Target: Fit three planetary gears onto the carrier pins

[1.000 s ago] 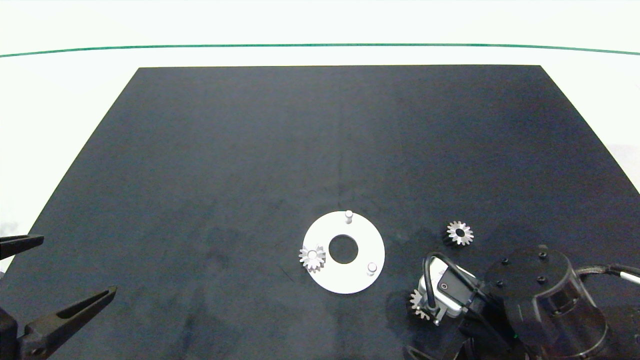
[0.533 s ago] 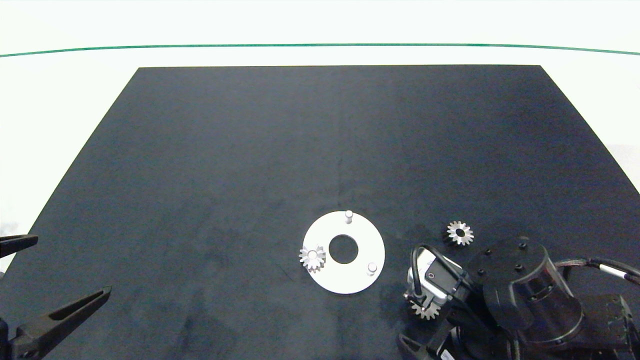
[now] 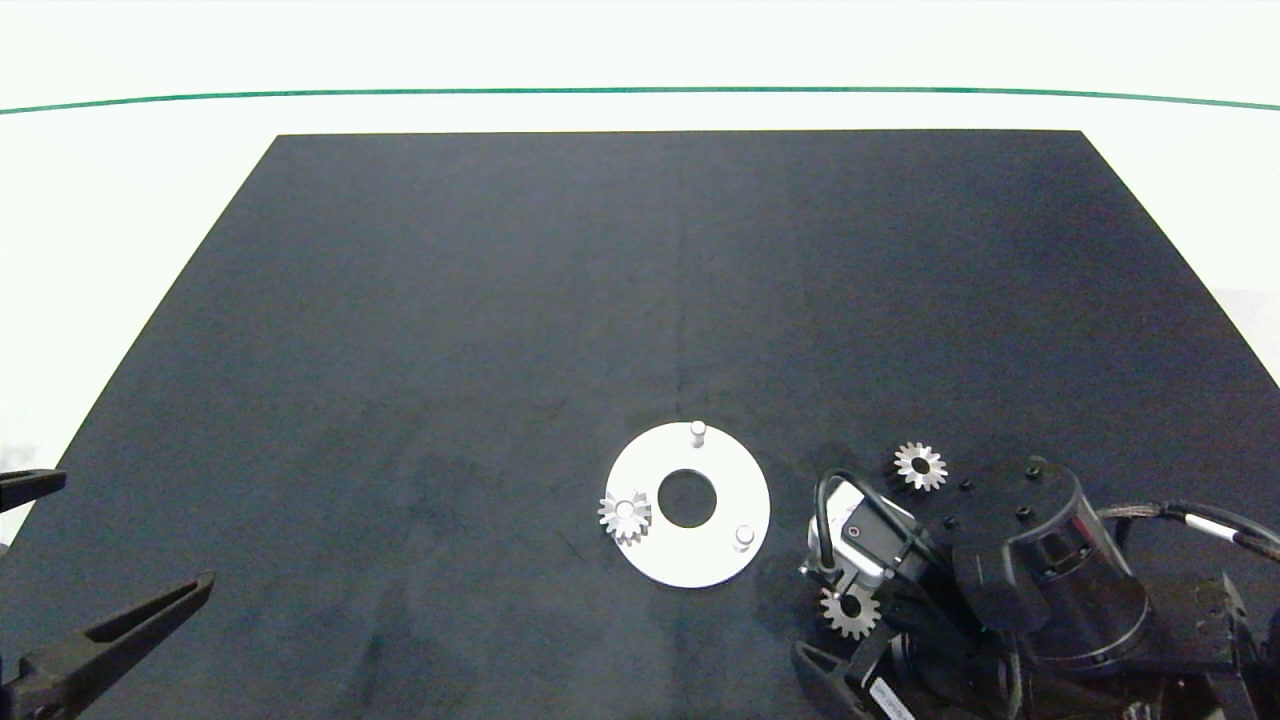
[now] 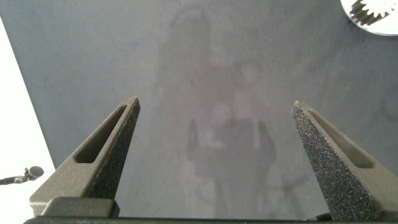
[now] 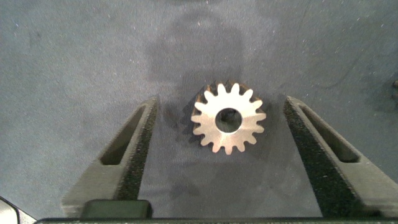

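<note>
The white disc (image 3: 722, 565) lies on the mat's near middle. Two bare carrier pins (image 3: 697, 432) (image 3: 743, 538) stand on it. A silver planetary gear (image 3: 625, 515) sits on the third pin at the disc's left edge. One loose gear (image 3: 920, 466) lies flat to the right of the disc. Another loose gear (image 3: 850, 611) (image 5: 229, 119) lies flat between the fingers of my right gripper (image 5: 222, 99), which is open and not touching it. The right arm (image 3: 1040, 570) hangs over it. My left gripper (image 3: 137, 530) (image 4: 215, 102) is open and empty at the near left corner.
The black mat (image 3: 500, 300) covers most of the white table (image 3: 150, 180). A green line (image 3: 640, 91) runs along the far side. In the left wrist view the disc's edge (image 4: 380, 28) shows in a corner.
The right arm has moved left and toward the far side, uncovering more of the loose gear beside its wrist camera. The left gripper has barely moved.
</note>
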Controlling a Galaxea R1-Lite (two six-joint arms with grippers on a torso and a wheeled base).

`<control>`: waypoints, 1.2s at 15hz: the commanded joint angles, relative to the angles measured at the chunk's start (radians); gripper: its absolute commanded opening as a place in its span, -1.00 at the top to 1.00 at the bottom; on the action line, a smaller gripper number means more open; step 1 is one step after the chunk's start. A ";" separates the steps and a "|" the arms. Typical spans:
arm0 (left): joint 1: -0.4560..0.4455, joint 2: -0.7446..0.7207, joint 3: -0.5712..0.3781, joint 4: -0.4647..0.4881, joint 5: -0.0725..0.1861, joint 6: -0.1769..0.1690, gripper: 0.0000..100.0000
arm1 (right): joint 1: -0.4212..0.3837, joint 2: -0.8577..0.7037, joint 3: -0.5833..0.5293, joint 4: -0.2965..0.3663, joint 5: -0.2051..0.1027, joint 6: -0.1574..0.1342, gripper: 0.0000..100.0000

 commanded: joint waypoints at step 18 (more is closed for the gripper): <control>-0.002 -0.001 -0.005 0.002 0.002 0.003 -1.00 | -0.015 0.022 -0.002 -0.002 -0.002 -0.001 0.19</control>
